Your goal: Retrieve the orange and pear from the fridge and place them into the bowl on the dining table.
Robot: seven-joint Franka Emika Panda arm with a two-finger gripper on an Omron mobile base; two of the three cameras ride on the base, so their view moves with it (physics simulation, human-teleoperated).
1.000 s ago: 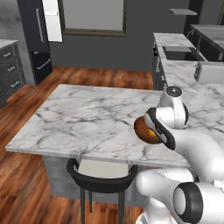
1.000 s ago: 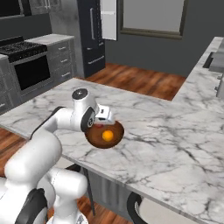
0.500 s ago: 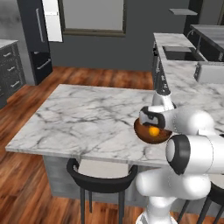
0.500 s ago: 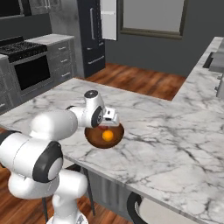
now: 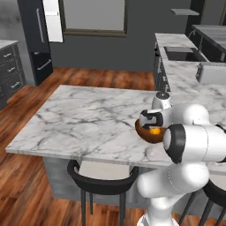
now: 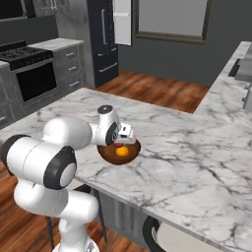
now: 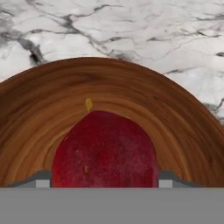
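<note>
Your arm has folded in over the last second: the elbow and its big white links have swung up and away from the cameras, while the gripper [image 5: 152, 121] has kept its place over the bowl [image 5: 142, 131]. Neither the bowl nor the dining table [image 5: 88, 119] has shifted.

The orange [image 5: 154, 130] already lies inside the bowl, so that half of the job looks done. In the hand view a dark red fruit with a small yellow stem, which I take to be the pear [image 7: 105, 148], sits between the two fingertips [image 7: 43, 179] with the bowl's wooden wall [image 7: 175, 118] curving right behind it. The jaws stand wide and appear to be pinching the pear by its sides, since each tip meets its flank with no gap visible. You cannot see there whether it touches the bottom of the bowl. What is left, as I judge it, is to let go and lift away; the fridge [image 5: 35, 39] stands well apart at the far wall and should need no further visit.

The bowl sits close to the table's near edge, toward its right end, just in front of the robot's body. Bare marble runs off to the left and toward the far edge. A stool [image 5: 101, 181] is tucked under the near edge to the left.
</note>
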